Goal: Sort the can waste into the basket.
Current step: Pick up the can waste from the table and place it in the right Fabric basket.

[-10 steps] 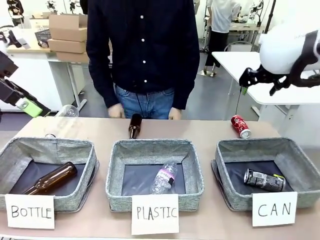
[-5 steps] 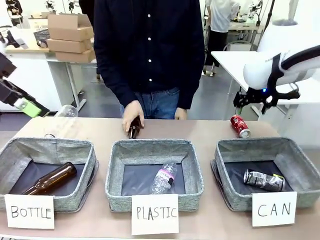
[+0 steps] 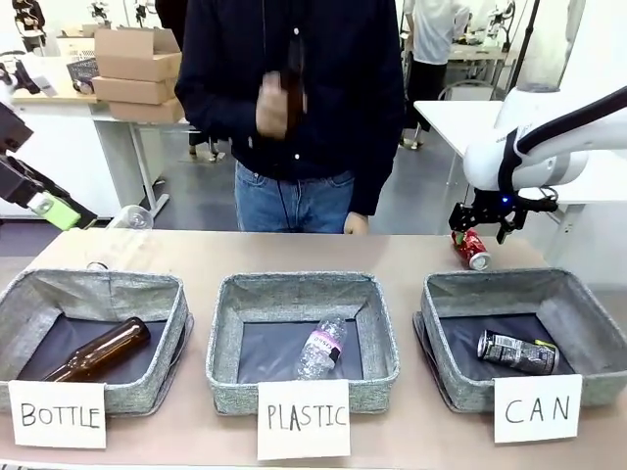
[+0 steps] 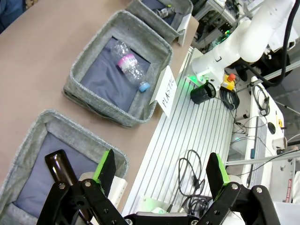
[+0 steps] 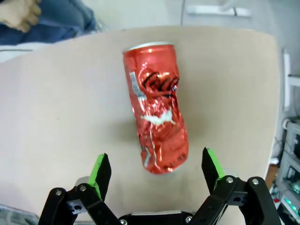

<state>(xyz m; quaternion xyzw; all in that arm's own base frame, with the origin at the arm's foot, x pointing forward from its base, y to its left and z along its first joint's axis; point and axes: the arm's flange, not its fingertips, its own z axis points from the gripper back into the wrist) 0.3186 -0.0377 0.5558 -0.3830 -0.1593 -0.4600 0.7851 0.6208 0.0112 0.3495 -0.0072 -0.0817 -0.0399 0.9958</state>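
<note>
A dented red can (image 3: 471, 247) lies on its side on the table behind the CAN basket (image 3: 497, 285). My right gripper (image 3: 480, 221) hangs open just above this can. In the right wrist view the red can (image 5: 157, 108) lies lengthwise ahead of the right gripper (image 5: 157, 171), whose green fingertips stand wide on either side of its near end without touching it. A black-and-silver can (image 3: 516, 352) lies inside the CAN basket. My left gripper (image 3: 54, 210) is raised at the far left, and in its own view the left gripper (image 4: 159, 169) is open and holds nothing.
A person stands at the far edge, holding a brown bottle (image 3: 292, 86) up at chest height. The BOTTLE basket (image 3: 93, 284) holds a brown bottle (image 3: 101, 350). The PLASTIC basket (image 3: 299, 285) holds a clear bottle (image 3: 321, 348). White cards front each basket.
My right arm has come down and leftward, until its gripper hangs just over the red can. The person has picked the brown bottle off the table and lifted it.
</note>
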